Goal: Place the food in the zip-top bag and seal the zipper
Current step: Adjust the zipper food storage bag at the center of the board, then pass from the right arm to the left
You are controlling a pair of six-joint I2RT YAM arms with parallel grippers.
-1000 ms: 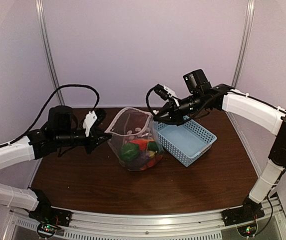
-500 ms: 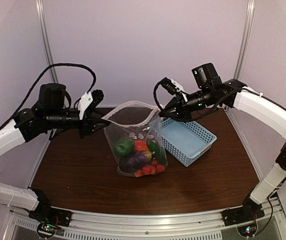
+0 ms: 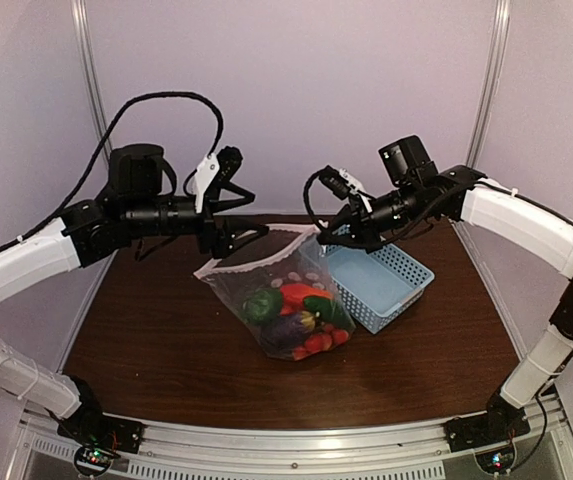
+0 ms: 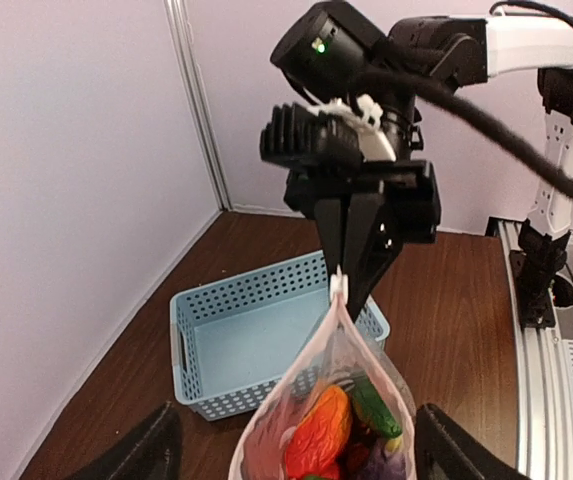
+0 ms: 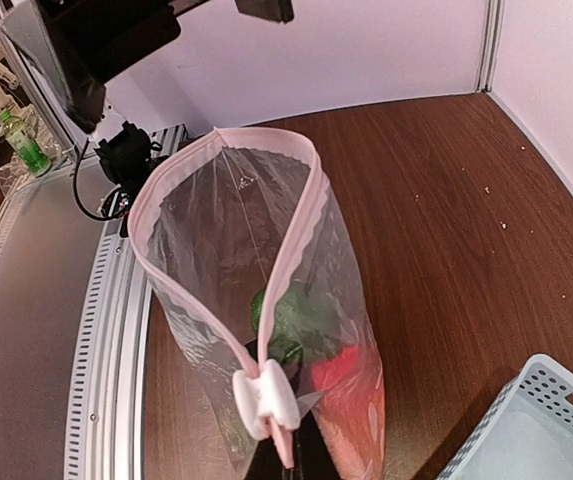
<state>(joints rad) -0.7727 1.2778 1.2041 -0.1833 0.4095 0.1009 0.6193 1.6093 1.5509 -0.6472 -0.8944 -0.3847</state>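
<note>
The clear zip-top bag (image 3: 266, 280) hangs slanted over the table by its right corner, with my right gripper (image 3: 324, 238) shut on that edge just by the white slider (image 5: 266, 395). The pale pink zipper (image 5: 296, 215) gapes open and its left end sags. The food (image 3: 301, 315), with red, green and purple pieces, lies in the bag's bottom. My left gripper (image 3: 246, 218) is open above the mouth's left end and holds nothing. In the left wrist view its fingers (image 4: 146, 450) stand wide on either side of the bag (image 4: 366, 365).
A light blue slotted basket (image 3: 376, 280) stands on the dark wooden table right of the bag, nothing showing inside it. Pale walls close the back and sides. A metal rail (image 3: 316, 440) runs along the near edge.
My left gripper has opened, let go of the bag's left mouth edge, and moved up and to the right. The bag has swung to hang from the right gripper alone.
</note>
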